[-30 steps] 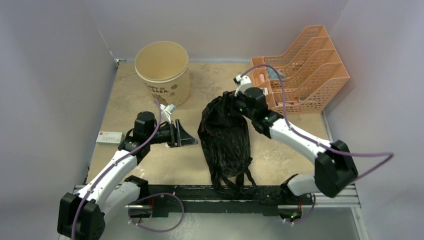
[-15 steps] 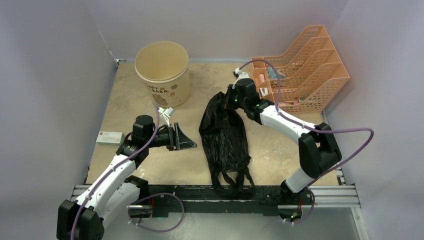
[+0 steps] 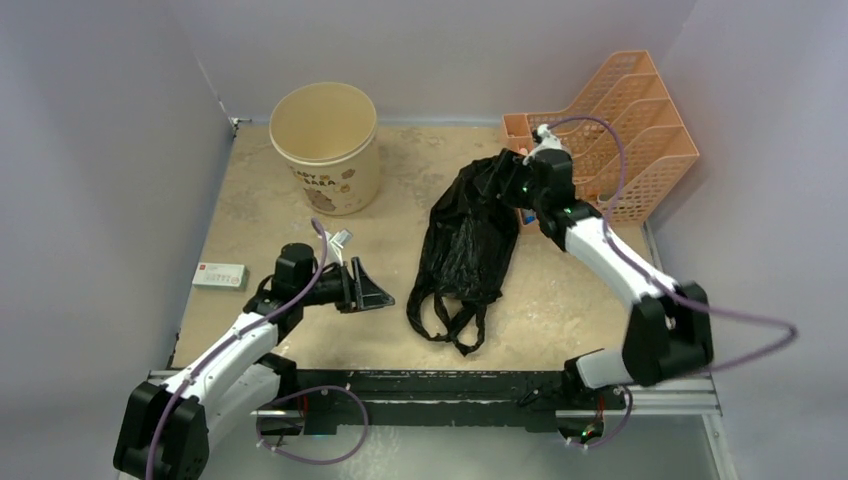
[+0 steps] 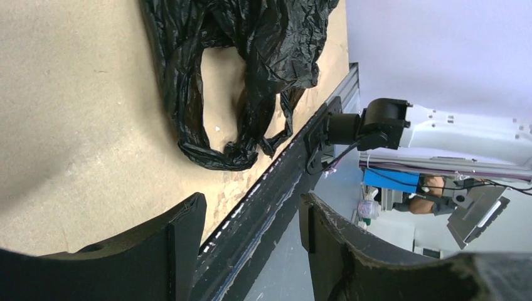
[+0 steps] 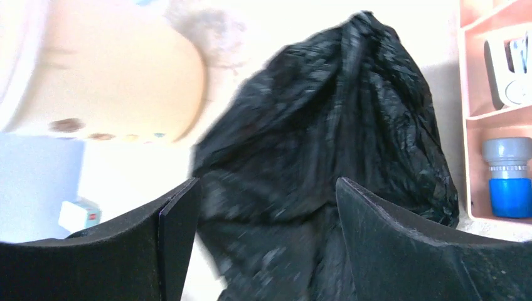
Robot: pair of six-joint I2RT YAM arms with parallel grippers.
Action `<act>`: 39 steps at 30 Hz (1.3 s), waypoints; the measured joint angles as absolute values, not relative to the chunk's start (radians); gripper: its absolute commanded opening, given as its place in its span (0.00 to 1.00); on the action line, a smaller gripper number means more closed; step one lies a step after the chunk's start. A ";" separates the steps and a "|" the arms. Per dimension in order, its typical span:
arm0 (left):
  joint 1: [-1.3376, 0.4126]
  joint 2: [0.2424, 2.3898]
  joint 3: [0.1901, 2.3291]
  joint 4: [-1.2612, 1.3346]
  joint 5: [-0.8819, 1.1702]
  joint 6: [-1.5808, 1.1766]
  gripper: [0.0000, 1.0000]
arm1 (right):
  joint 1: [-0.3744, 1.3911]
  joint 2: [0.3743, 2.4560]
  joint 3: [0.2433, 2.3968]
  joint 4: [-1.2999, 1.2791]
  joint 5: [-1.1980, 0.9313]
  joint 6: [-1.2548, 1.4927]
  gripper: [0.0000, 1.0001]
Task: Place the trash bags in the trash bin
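Bag [image 3: 465, 245] slumped mid bench [image 3: 250, 215]; bin [image 3: 325, 150] at far left corner.
Limp, light, slippery film (bigger than bin): best pinched at bunched top or loop handles [image 3: 450, 322]. Right claw [image 5: 263, 188] wide open at far end, holding nothing; left claw [image 4: 251, 207] half open, empty.

Live from the overhead view: my left arm [image 3: 230, 345] at seven o'clock has smooth white shells between chunky black joint housings, with a thin purple cable [image 3: 323, 250] trailing along it. At four o'clock is my right arm [image 3: 605, 255], the same white-and-black build, with a second purple cable [image 3: 745, 318] bowing out wide. There's a small white bracket [image 3: 340, 240] at the left wrist. My left gripper [image 3: 380, 295] is matt black and wedge-shaped. Up close, its fingers [image 4: 179, 251] are broad, curved black blades with rough edges. My right gripper [image 5: 265, 188] matches it, with two thick black fingers [image 5: 175, 232].
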State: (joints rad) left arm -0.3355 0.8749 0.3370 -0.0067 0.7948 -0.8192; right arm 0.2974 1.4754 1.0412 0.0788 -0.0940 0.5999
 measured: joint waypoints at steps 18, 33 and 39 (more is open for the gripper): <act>-0.337 1.031 0.307 0.115 0.746 -0.828 0.56 | 0.532 1.310 0.635 0.147 -0.167 0.734 0.10; -0.342 0.842 0.200 0.176 0.696 -0.907 0.20 | 0.535 1.289 0.687 0.452 -0.552 0.833 0.00; -0.342 0.812 0.207 0.064 0.613 -0.867 0.00 | 0.514 1.328 0.650 0.476 -0.689 0.828 0.02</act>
